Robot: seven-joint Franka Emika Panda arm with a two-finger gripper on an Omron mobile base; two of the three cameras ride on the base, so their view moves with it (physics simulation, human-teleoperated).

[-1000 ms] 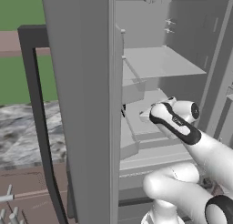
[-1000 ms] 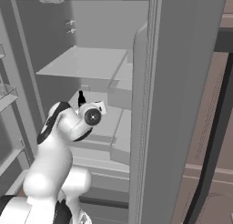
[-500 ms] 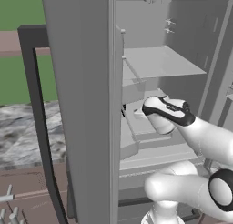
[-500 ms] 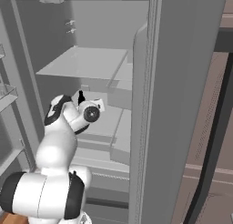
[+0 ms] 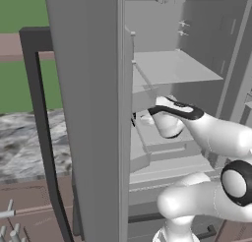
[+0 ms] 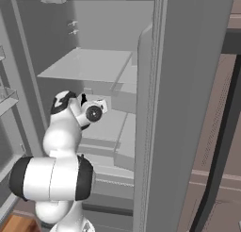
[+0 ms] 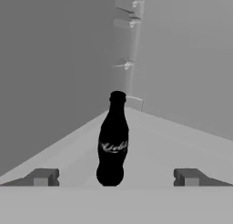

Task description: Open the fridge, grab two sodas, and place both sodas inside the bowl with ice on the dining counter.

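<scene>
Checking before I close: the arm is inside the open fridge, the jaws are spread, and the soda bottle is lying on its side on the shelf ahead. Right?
Not quite. The soda bottle is standing upright on the fridge shelf, not lying on its side; the hand view shows it. The rest holds: the gripper is inside the open fridge with its jaws spread, one on either side of the bottle.

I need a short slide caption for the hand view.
Open jaws frame an upright black soda bottle on a grey fridge shelf.
</scene>
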